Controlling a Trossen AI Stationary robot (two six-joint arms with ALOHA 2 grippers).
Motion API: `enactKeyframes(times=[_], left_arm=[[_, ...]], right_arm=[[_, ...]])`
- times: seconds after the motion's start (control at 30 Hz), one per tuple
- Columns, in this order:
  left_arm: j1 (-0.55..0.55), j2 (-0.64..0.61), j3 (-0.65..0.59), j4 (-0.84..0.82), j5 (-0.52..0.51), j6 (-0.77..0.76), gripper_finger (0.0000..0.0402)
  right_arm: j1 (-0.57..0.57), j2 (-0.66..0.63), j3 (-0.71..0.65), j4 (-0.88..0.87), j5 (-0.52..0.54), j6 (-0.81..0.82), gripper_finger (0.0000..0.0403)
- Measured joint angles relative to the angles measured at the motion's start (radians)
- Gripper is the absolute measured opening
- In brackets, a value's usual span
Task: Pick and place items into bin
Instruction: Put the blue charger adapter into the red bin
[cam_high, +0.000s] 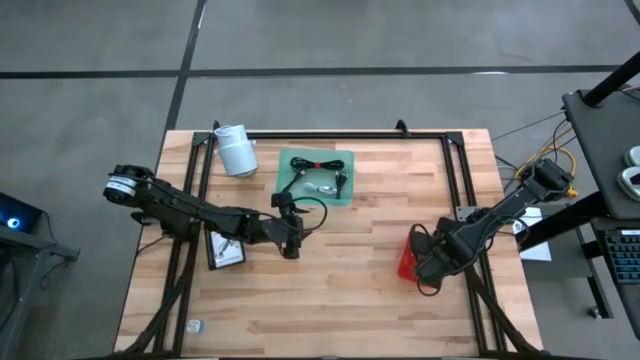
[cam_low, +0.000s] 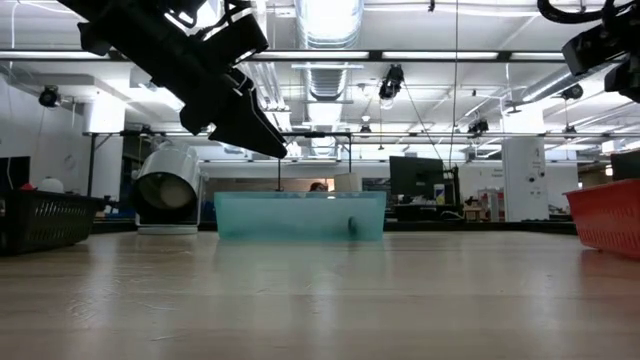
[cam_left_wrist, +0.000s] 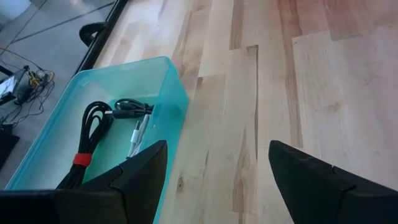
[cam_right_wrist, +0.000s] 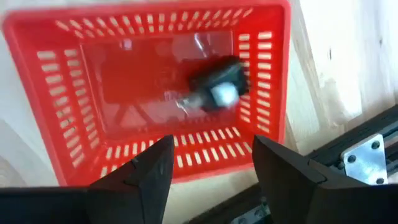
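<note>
Wooden table (cam_high: 330, 270): open right pincer (cam_right_wrist: 208, 165) over red basket (cam_right_wrist: 74, 143)

We had one camera straight overhead, taking in the whole table (cam_high: 330, 290); one sat at tabletop height, looking level into the room; both caught the teal tray (cam_high: 315, 177); wrist cams looked down close, the right over the red basket (cam_right_wrist: 62, 112).

Beyond your left claw you look across the wooden table (cam_low: 320, 300) into a wide workshop with bright ceiling lights (cam_low: 325, 15), exposed ducts (cam_low: 320, 75), white pillars (cam_low: 522, 175) and monitors (cam_low: 415, 180), while grey concrete floor (cam_high: 300, 40) surrounds the table.
</note>
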Motion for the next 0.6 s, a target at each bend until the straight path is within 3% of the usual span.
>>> enactKeyframes(times=[0.2, 0.33, 0.5, 0.6], left_arm=[[0.0, 0.0, -0.001, 0.017, 0.0, 0.001, 0.0263], [0.0, 0.0, -0.001, 0.017, 0.0, 0.001, 0.0263], [0.0, 0.0, -0.008, 0.018, 0.0, 0.001, 0.0263], [0.0, 0.0, -0.012, 0.018, 0.001, 0.001, 0.0263]], right_arm=[[0.003, -0.004, 0.0, 0.147, 0.173, -0.054, 0.0187], [0.009, -0.023, 0.0, 0.347, 0.316, -0.274, 0.0177], [0.013, -0.072, -0.025, 0.62, 0.586, -0.585, 0.0163], [0.01, -0.105, -0.104, 0.889, 0.625, -0.828, 0.0154]])
